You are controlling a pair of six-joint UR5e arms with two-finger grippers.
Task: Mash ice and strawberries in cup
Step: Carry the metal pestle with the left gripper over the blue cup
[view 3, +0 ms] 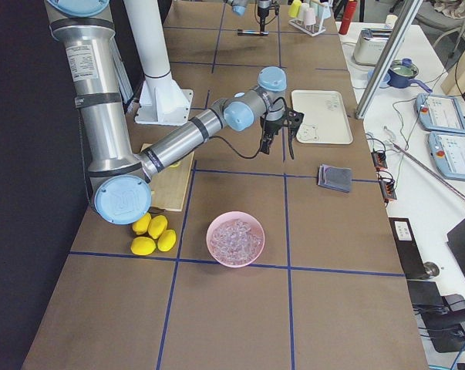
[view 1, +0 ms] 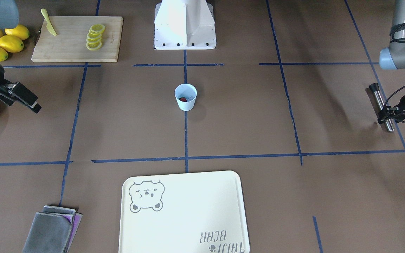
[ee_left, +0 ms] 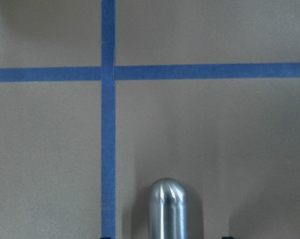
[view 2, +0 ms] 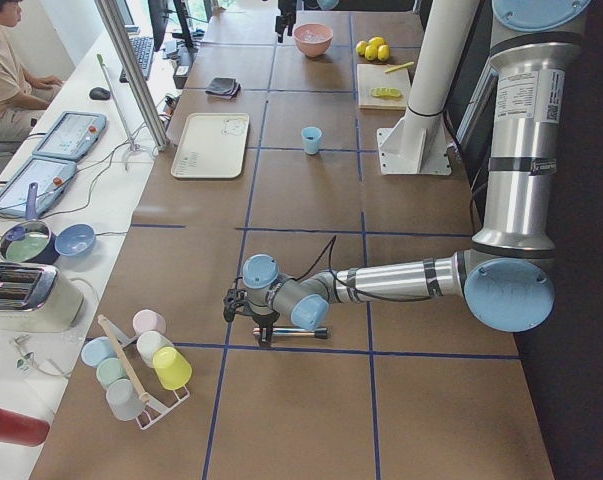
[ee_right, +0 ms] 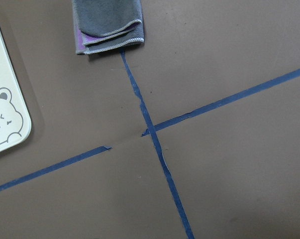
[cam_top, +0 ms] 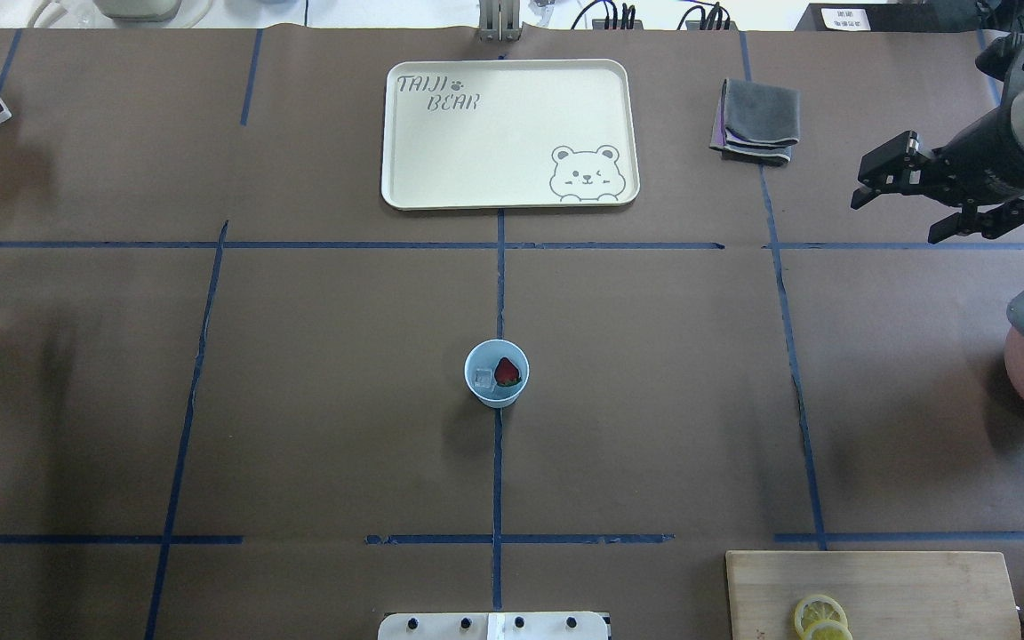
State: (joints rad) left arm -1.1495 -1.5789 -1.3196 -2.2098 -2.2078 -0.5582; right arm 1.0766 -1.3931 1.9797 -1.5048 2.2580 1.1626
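The pale-blue cup (cam_top: pixel 496 373) stands upright at the table's middle, far from both grippers. Inside it lie a dark-red strawberry (cam_top: pixel 507 372) and a clear chunk of ice (cam_top: pixel 483 380). At the table's left end, my left gripper (view 1: pixel 387 117) is low over a steel rod (view 1: pixel 379 102) that lies flat, and it looks open with a finger on each side. The left wrist view shows the rod's rounded tip (ee_left: pixel 168 209) between them. My right gripper (cam_top: pixel 896 218) hangs open and empty above the far right of the table.
A pink bowl (view 3: pixel 236 239) of ice chunks sits at the right end beside whole lemons (view 1: pixel 2 40). A cutting board (view 1: pixel 77 38) holds lemon slices and a yellow knife. The bear tray (cam_top: pixel 508 133) and folded cloths (cam_top: pixel 756 120) lie on the far side. A cup rack (view 2: pixel 136 365) stands at the left end.
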